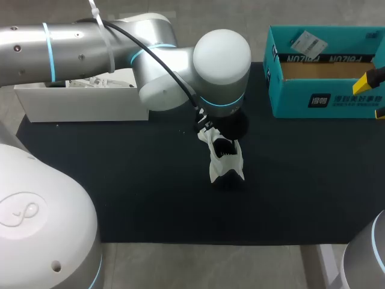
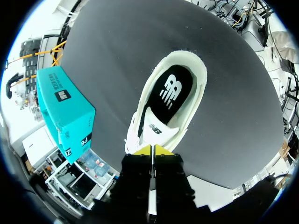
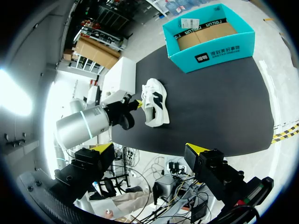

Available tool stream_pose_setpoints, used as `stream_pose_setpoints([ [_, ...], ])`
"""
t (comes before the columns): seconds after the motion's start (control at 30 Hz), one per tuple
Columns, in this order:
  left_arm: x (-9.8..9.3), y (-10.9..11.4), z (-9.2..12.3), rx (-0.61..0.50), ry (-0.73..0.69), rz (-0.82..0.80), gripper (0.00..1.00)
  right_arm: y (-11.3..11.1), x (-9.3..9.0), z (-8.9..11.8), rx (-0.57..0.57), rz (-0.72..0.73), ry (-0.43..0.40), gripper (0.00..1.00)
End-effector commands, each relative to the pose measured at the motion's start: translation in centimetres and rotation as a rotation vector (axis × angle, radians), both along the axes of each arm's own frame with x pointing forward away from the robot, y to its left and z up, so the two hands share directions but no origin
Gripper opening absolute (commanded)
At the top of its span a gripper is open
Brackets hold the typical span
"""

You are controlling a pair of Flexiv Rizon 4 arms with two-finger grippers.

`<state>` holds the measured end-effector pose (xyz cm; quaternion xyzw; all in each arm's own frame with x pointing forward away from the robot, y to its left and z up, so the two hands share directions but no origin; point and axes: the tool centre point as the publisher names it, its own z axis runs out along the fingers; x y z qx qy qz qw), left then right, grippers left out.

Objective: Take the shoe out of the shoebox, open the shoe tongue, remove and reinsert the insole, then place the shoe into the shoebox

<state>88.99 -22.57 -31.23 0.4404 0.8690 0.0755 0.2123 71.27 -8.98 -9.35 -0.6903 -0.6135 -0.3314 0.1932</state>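
- Right now my left gripper (image 2: 152,150) has its yellow tips pressed together on the near edge of the tongue (image 2: 156,127). The shoe (image 1: 226,162) stretches straight ahead of them, heel opening farthest off.
- Its long axis follows my fingers' line, and the toe end is hidden under the gripper.
- It sits mid-mat (image 1: 120,180), well apart from the teal shoebox (image 1: 325,99), so my left arm is much the nearer.
- My right gripper (image 3: 149,149) hangs with fingers spread wide, holding nothing (off by the shoebox).
- The insole (image 2: 170,91) is black, flat and smooth-looking, seated inside a padded white collar. I judge the tongue thin and floppy, the shoebox stiff card.
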Motion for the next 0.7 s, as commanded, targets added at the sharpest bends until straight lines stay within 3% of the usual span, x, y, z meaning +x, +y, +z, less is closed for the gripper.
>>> stream_pose_setpoints([
  [0.03, -0.1, 0.1, 0.0, -0.001, 0.0, -0.002, 0.0, 0.0, 0.2, 0.0, -0.001, 0.002, 0.004, 1.0],
  [0.23, -0.1, 0.1, 0.0, -0.001, 0.0, -0.002, 0.0, 0.0, 0.2, 0.0, -0.001, 0.002, 0.004, 1.0],
  [0.43, 0.4, 0.2, 0.7, -0.003, 0.042, 0.503, 0.0, 0.0, 0.2, 0.0, -0.001, 0.002, 0.004, 1.0],
  [0.7, -2.2, 0.6, 2.3, -0.27, 0.211, 0.966, 0.0, 0.0, 0.2, 0.0, -0.001, 0.002, 0.004, 1.0],
])
